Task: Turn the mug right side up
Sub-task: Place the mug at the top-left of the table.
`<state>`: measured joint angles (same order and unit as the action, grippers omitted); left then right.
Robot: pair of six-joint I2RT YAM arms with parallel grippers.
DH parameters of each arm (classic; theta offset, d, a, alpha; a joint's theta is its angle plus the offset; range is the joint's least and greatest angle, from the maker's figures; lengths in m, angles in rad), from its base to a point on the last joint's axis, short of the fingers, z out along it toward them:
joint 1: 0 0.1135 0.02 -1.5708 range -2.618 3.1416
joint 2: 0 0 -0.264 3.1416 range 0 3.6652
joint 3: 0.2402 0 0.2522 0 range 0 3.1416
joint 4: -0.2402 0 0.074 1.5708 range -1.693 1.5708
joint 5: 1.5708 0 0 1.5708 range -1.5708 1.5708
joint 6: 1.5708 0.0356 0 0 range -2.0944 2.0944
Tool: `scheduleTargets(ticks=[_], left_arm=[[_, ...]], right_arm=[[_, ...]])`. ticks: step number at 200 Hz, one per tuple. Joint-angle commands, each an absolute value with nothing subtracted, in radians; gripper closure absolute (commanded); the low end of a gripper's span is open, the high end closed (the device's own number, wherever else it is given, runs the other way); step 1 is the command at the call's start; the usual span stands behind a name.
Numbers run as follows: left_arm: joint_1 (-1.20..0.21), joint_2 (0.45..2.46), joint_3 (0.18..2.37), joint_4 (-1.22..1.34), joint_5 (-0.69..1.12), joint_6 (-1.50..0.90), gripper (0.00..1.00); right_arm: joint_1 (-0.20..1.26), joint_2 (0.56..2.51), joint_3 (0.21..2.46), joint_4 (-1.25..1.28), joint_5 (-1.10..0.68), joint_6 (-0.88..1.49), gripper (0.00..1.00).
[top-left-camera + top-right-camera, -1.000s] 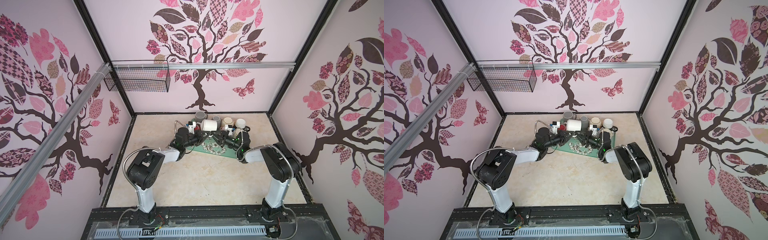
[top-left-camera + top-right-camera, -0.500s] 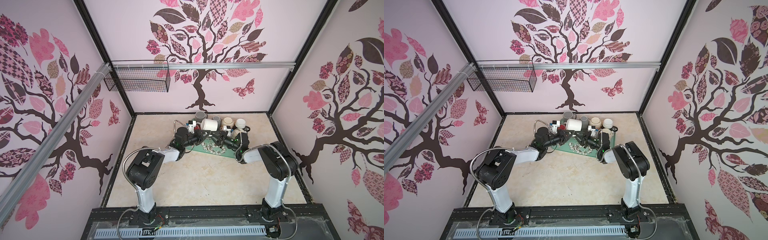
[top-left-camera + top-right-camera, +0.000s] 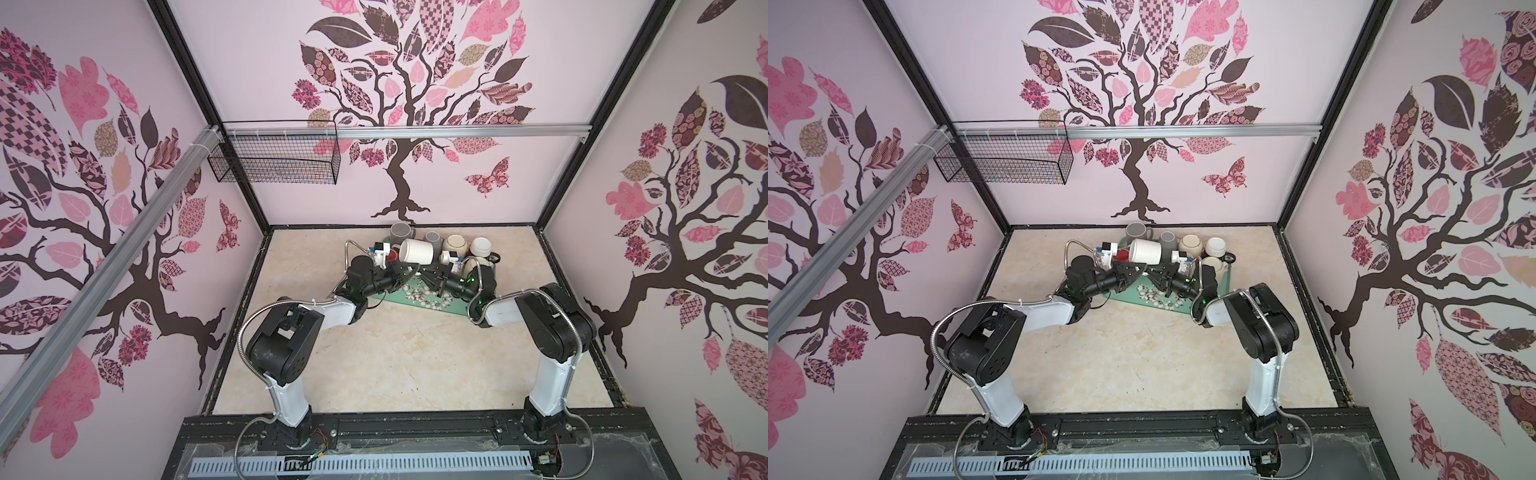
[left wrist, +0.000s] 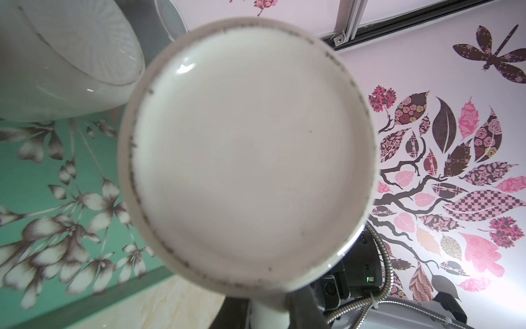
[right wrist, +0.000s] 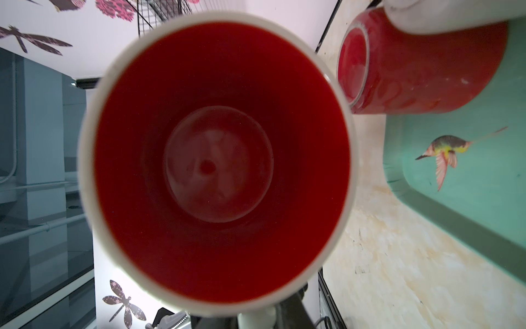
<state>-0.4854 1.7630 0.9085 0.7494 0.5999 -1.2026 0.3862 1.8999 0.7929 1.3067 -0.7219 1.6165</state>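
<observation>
A: Okay, quick one: where's the mug point(image 3: 417, 252)?
B: Just above both hands and lying sideways. It looks lifted off the tray point(image 3: 415, 298). The left wrist view looks straight at its base, the right wrist view straight into its red inside. So it's half-turned, not upright yet.
A: Hands?
B: The left hand point(image 3: 406, 271) and right hand point(image 3: 430, 274) meet tip to tip right under it, at the handle point(image 4: 270, 314). Each wrist view shows two dark fingers point(image 4: 303, 313), one on each side of the handle stub, and the mug body hides the rest. Both are only slightly open, but I can't tell which one actually clamps the handle.
A: Reads like a handover. Advice for the step?
B: One hand needs a firm pinch on the handle before the other lets go. Otherwise the mug drops onto the red mug point(image 5: 427, 71) standing just past the left hand. Then roll the wrist until the mouth is on top. Keep it clear of the other mugs point(image 3: 401, 232) crowded beyond the hands while turning. Set it base-flat on a free patch of tray or bench point(image 3: 395, 353), and release only once it sits.
</observation>
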Motion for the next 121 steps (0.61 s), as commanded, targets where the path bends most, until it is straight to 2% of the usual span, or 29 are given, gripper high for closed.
scheduleTargets(ticks=[1,49,75,121], left_arm=[[-0.487,1.646,0.855,0.639,0.648,-1.051,0.74],[-0.445,1.38,0.788,0.144,0.491,-0.8,0.58],[-0.427,1.198,0.733,-0.046,0.345,-0.708,0.43],[-0.415,0.879,0.762,-0.483,-0.023,-0.57,0.36]], right_arm=[[0.388,1.805,0.818,1.229,-0.678,1.505,1.0],[0.435,1.637,0.916,0.677,-0.539,1.106,1.0],[0.487,1.621,1.014,0.455,-0.412,0.943,1.0],[0.64,1.724,1.226,0.225,-0.115,0.652,1.0]])
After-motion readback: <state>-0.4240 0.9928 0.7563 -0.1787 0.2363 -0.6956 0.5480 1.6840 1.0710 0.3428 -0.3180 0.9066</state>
